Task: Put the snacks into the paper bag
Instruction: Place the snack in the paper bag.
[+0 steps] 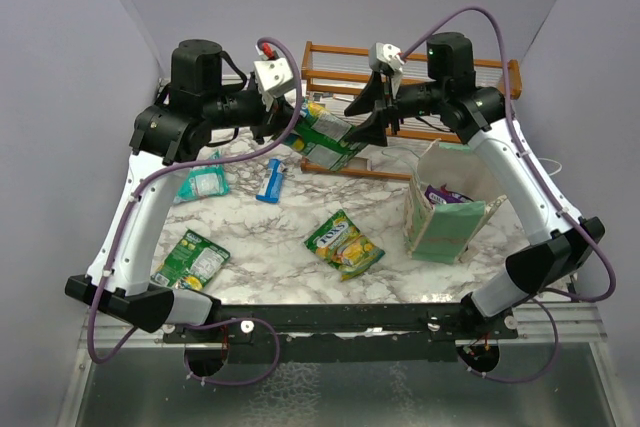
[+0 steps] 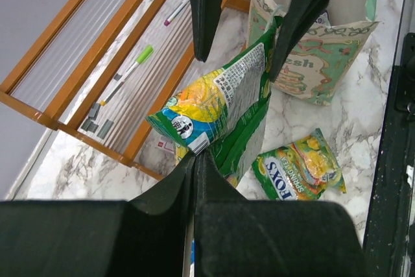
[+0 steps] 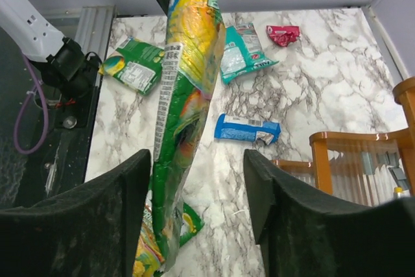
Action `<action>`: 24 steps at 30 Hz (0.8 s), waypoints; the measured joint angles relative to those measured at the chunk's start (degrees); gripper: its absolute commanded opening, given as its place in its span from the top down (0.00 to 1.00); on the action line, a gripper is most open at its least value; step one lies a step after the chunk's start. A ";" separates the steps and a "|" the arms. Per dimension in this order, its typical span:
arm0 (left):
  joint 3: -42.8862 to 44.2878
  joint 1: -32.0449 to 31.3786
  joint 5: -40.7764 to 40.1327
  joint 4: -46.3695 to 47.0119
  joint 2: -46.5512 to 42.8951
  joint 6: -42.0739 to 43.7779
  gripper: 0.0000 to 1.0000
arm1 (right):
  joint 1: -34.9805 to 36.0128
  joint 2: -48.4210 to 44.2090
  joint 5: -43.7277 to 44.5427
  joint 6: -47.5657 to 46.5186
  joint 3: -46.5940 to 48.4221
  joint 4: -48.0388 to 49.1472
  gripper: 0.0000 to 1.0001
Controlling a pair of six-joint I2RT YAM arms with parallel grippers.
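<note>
A green-and-yellow packet [image 1: 325, 139] is held in the air at far centre, clamped at one end by the left gripper [image 2: 194, 157]. Its other end is flanked by the right gripper [image 1: 360, 123], fingers spread wide and not closed on it. The bag [image 1: 445, 217] is seen at right, open, with a purple packet [image 1: 441, 194] inside. On the table [image 1: 260, 237] are seen a teal packet [image 1: 203, 184], a blue bar [image 1: 271, 180] and two more green-and-yellow ones.

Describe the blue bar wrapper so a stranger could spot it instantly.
Find the wooden rack at the back. By its left front corner lies the blue bar wrapper, right of the teal packet. Only it is slim and blue.
</note>
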 measured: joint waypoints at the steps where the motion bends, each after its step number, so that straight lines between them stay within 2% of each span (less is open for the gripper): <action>1: 0.00 0.00 0.20 0.17 -0.02 -0.22 1.00 | 0.22 0.17 0.31 -0.04 -0.24 -0.15 0.54; 4: 0.00 0.00 0.76 0.37 -0.04 -0.81 1.00 | 0.46 0.42 0.72 0.15 -0.76 -0.17 0.70; 10: -1.33 0.00 0.90 0.90 -0.59 -1.16 1.00 | 0.57 0.39 0.87 1.25 -1.42 0.22 0.98; 14: -1.66 0.00 0.90 1.53 -0.72 -1.57 1.00 | 0.57 -0.15 0.92 2.01 -2.32 0.55 0.99; 15: -1.75 0.00 0.90 1.75 -0.79 -1.81 0.97 | 0.57 -0.28 1.01 2.14 -2.47 0.66 0.99; 22: -2.12 0.02 0.83 3.45 -1.97 -2.54 0.70 | 0.57 -2.75 2.71 2.97 -3.48 0.68 0.99; 24: -2.12 0.15 0.83 3.96 -2.91 -2.45 0.56 | 0.57 -3.80 3.74 3.06 -3.93 0.66 0.99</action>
